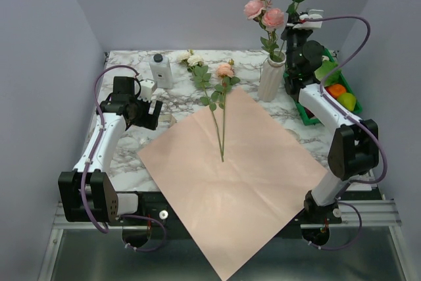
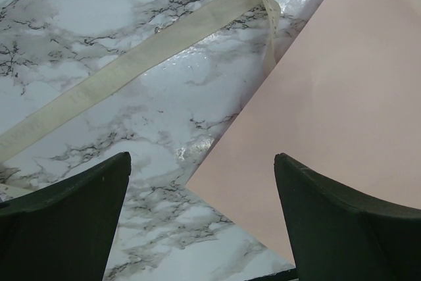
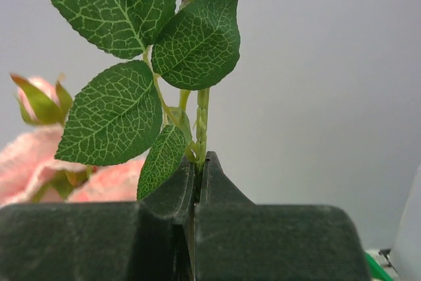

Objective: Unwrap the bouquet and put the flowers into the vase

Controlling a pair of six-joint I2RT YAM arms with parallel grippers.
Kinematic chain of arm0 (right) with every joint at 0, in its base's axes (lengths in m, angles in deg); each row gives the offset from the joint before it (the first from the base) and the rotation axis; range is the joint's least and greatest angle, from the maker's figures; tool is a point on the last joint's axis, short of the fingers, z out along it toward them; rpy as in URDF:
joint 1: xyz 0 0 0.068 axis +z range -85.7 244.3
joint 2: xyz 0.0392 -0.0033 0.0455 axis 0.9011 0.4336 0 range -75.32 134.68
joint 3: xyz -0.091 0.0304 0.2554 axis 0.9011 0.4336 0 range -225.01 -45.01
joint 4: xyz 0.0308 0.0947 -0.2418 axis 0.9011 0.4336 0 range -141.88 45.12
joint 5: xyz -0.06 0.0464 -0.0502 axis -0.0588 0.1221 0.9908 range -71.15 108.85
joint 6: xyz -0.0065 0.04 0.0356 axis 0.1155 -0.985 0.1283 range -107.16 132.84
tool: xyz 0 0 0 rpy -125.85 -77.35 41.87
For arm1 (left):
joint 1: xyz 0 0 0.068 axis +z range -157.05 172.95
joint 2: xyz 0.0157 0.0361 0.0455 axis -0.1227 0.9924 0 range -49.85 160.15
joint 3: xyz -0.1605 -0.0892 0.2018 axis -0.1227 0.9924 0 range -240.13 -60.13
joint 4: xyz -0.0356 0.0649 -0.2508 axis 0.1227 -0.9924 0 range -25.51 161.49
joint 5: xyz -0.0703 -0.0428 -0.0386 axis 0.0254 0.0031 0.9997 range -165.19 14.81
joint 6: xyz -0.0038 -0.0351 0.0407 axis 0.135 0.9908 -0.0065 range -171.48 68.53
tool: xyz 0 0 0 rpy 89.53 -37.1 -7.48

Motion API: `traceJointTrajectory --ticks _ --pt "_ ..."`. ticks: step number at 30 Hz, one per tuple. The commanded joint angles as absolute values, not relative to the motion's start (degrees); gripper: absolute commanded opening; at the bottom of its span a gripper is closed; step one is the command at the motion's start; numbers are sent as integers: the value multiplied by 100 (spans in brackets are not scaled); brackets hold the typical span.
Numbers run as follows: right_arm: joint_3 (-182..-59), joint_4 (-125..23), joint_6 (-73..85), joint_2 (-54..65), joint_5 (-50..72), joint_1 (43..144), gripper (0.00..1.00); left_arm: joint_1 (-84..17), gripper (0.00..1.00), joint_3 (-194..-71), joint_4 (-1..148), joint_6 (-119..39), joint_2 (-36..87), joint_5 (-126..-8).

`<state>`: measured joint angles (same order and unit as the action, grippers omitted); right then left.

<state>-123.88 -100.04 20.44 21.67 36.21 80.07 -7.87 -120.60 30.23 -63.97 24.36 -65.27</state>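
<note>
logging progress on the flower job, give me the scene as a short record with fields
paper: pink sheet unfolded flat on the table, near corner past the front edge
ribbon: cream ribbon loose on the marble, left of the sheet
vase: white vase upright, pink roses in it
on the paper: two stems
right gripper: shut on a leafy rose stem, raised by the vase
left gripper: open, empty, over the sheet's left edge

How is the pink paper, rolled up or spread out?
Spread out. The pink paper lies flat on the marble table as one open sheet, with two flower stems resting loose on top.
</note>
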Motion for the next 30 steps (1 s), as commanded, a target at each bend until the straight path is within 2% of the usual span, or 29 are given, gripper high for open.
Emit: traceJointTrajectory --ticks 1,3,4,5,7,14,21,26,30 --pt "-12096 -9794 2066 1987 3661 7986 9 -758 99 -12121 3097 -6440 2406 -6446" --pt "-11955 -9549 1952 1811 3582 7986 33 -749 99 -12130 3088 -6413 2389 -6446" --pt "-11833 -9451 1917 1758 3494 7995 55 -758 99 -12130 3088 -6404 2380 -6438" --pt "-11770 -9355 1813 1688 3467 7986 65 -758 99 -12121 3088 -6396 2371 -6429" --pt "-11560 -9239 1707 1416 3449 7995 79 -758 99 -12104 3088 -6360 2336 -6403" --pt "-10742 -8905 1617 300 3318 8231 83 -758 99 -12024 3027 -6325 2187 -6376" --pt "-10101 -8476 2294 -676 3327 9459 80 -758 99 -12024 2956 -6273 1985 -6359" --pt "-9942 -7404 1734 -686 3002 10156 71 -749 99 -11954 2948 -6229 1844 -6341" --pt "-10292 -6160 768 -55 2711 10376 65 -758 99 -11910 2913 -6211 1809 -6341"
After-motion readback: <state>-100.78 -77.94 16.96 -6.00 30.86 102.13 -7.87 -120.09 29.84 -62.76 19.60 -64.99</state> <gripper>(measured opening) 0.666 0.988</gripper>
